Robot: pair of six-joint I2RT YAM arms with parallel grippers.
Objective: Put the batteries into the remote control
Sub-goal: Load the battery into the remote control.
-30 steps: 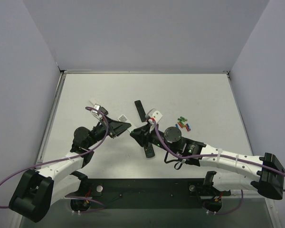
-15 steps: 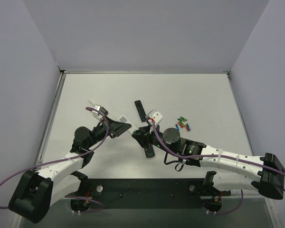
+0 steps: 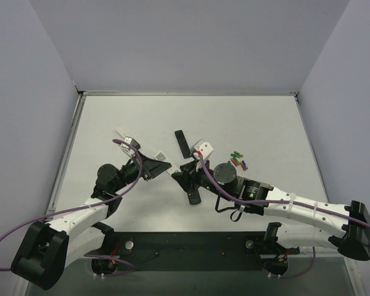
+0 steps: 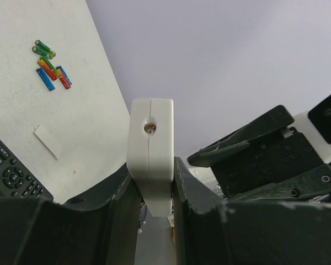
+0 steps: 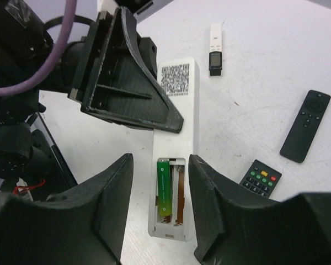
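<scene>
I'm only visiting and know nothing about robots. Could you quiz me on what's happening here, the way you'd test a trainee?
1. Multiple choice: how many cells sit in the open bay of the remote control? A) none B) one C) two
2. True or false: the left gripper is clamped on the remote control.
3. Fill in: the spare batteries lie loose on the ___.

Key: 1 B, since one green cell fills a slot and the other slot is bare. 2 true. 3 table.
</scene>
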